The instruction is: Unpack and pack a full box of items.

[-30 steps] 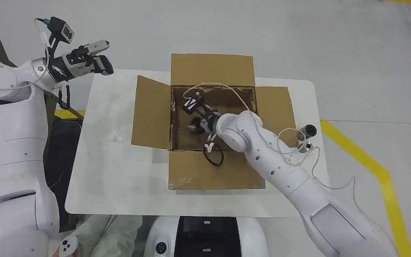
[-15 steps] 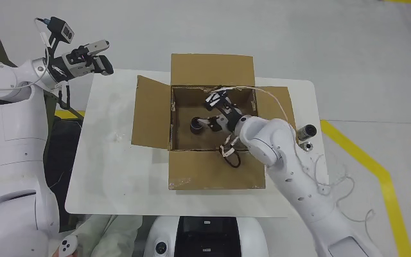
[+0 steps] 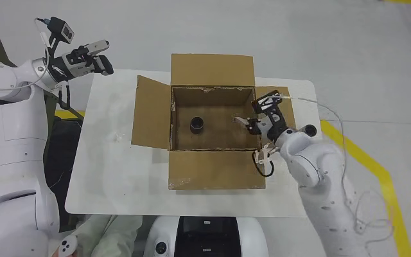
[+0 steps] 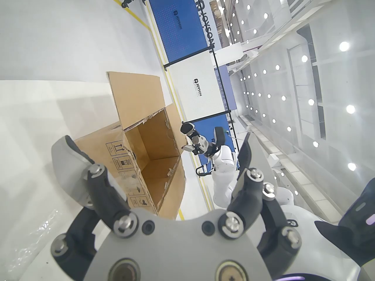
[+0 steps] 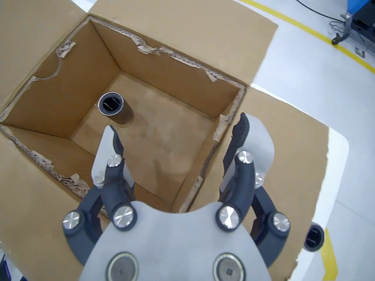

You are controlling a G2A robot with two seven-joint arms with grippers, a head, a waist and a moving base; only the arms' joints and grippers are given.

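Overhead, the right gripper (image 3: 246,122) (image 5: 177,130) hangs over the right-hand wall of the open brown cardboard box (image 3: 215,172) (image 5: 181,68) at the middle of the white tabletop (image 3: 106,160), its claw spread wide and holding nothing. One short dark cylindrical canister (image 3: 197,124) (image 5: 112,107) stands upright on the box floor near the left wall, and a second dark canister (image 3: 309,131) (image 5: 313,237) stands near the tabletop's right edge, just beyond the box's right flap. The left gripper (image 3: 104,56) (image 4: 156,144) hovers off the tabletop's far-left corner, also wide open and empty.
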